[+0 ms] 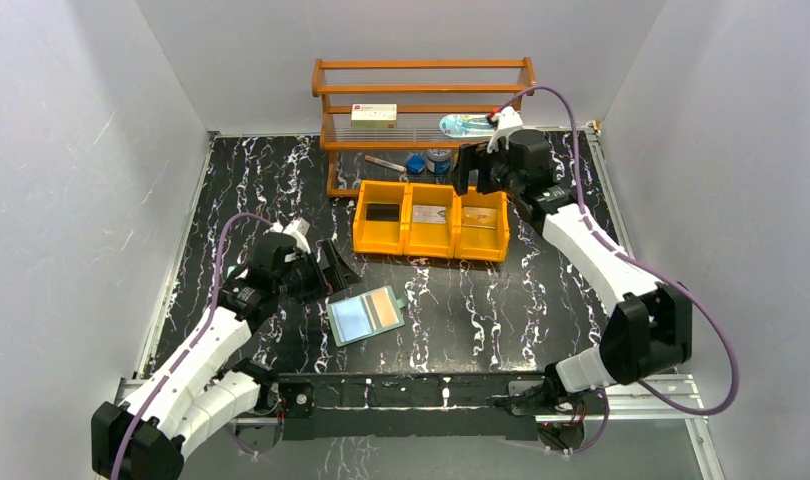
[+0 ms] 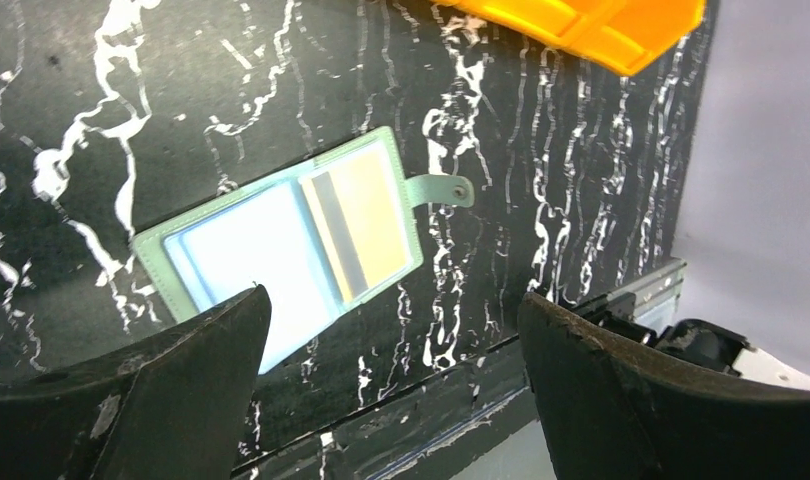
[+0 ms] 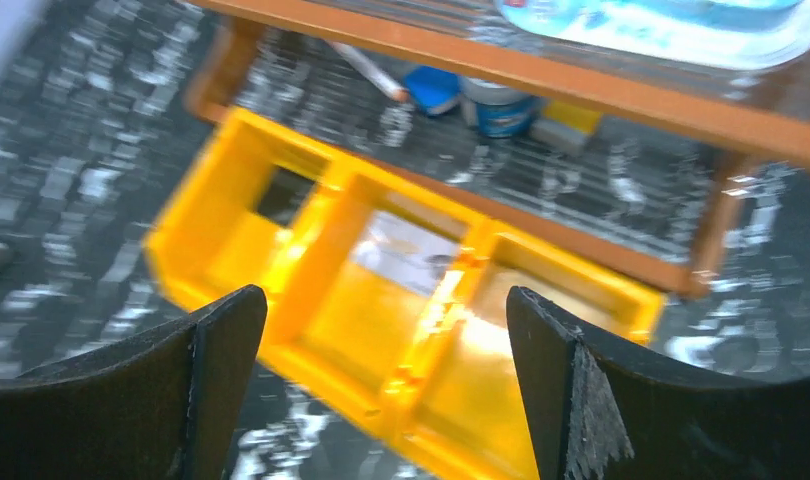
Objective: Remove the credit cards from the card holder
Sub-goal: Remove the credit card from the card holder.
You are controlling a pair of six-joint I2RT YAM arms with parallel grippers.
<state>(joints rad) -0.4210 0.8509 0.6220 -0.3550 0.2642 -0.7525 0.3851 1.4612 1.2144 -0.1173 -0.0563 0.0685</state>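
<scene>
Left wrist: card holder (image 2: 241, 250) open, orange-tan card (image 2: 381, 210) tucked in; left jaws, right jaws wide, empty.

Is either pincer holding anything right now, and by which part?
Nothing is held. The left pincer stands open and empty near the card holder, and the right pincer stands open and empty near the orange bins.

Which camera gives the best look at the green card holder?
The left wrist view: the card holder lies open and close up, its snap tab plain to see. The top view shows it small and far off. The right wrist view misses it.
</scene>
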